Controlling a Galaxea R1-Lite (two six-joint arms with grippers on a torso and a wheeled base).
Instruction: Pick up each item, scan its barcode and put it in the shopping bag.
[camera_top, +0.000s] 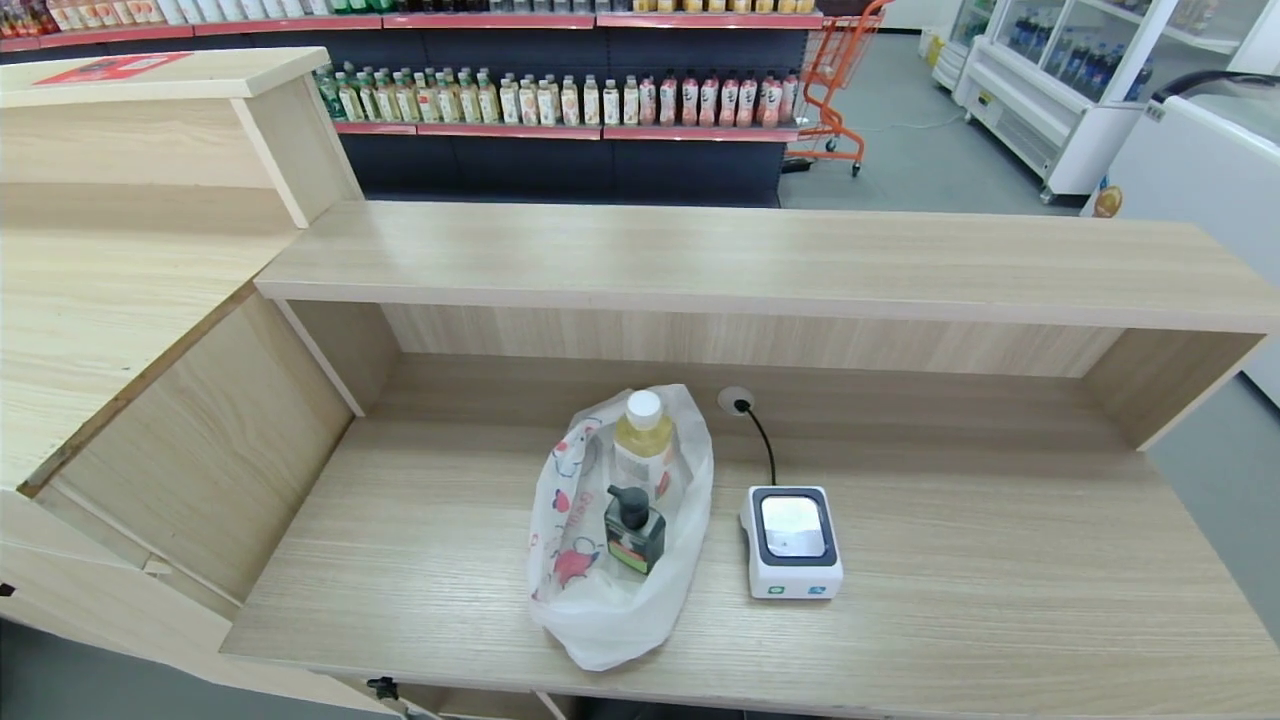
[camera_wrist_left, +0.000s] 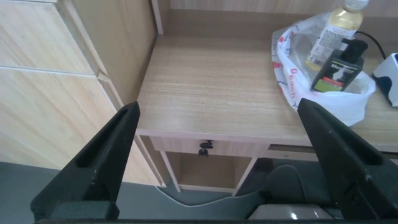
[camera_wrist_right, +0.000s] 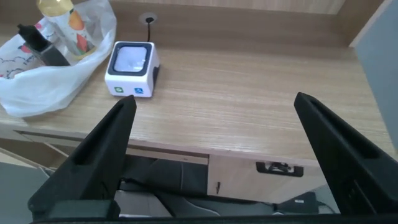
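Head view: the white shopping bag (camera_top: 600, 615) lies on the wooden counter (camera_top: 1000, 560) holding 2 items, a yellow juice bottle (camera_top: 643, 440) and a dark pump bottle (camera_top: 634, 530). The barcode scanner (camera_top: 792, 540) sits just right of it. The left gripper (camera_wrist_left: 219, 109) and right gripper (camera_wrist_right: 216, 101) both gape wide, empty, off the counter's near edge.

Wooden counter (camera_top: 1000, 560) with raised ledge; behind it, shelves of bottled drinks (camera_top: 560, 100); orange trolley (camera_top: 845, 55) (beside the shelves); glass-fronted coolers (camera_top: 1060, 130).

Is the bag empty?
No, a juice bottle and a dark pump bottle sit inside the bag.
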